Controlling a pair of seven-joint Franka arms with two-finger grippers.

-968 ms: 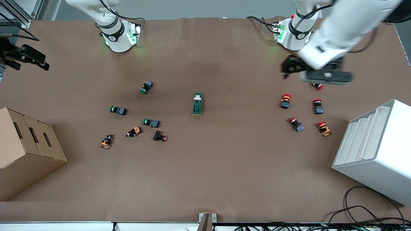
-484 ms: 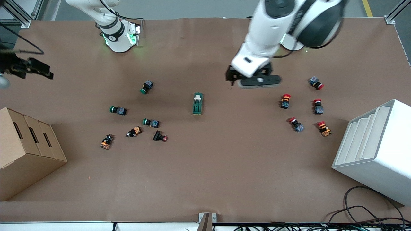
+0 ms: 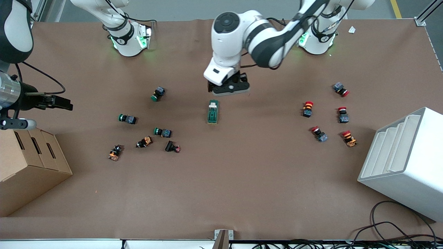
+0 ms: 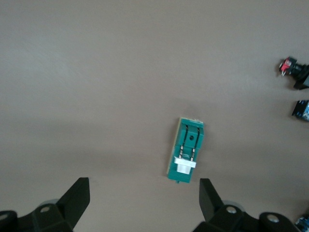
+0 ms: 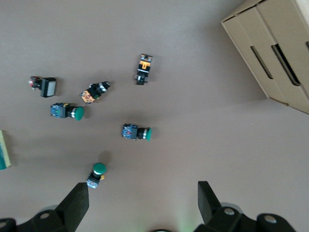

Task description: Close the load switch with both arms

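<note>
The load switch [image 3: 213, 111], a dark green oblong block with a white lever tab, lies at the middle of the table. My left gripper [image 3: 228, 88] hangs high over the table near the switch's white-tab end, open and empty. In the left wrist view the load switch [image 4: 187, 155] lies well below the fingers [image 4: 210, 197] of the left gripper [image 4: 143, 200], not touched. My right gripper [image 3: 64, 103] is over the table's edge at the right arm's end, open and empty. The right wrist view shows the right gripper [image 5: 142, 203] and a sliver of the switch [image 5: 4, 150].
Several green-capped pushbuttons [image 3: 157, 93] and other small buttons lie toward the right arm's end, and red-capped ones [image 3: 307, 109] toward the left arm's end. A cardboard box [image 3: 27, 166] and a white stepped rack [image 3: 405, 162] stand at the table's two ends.
My left arm has swept from the left arm's end of the table to the load switch. My right gripper has moved a little inward over the table.
</note>
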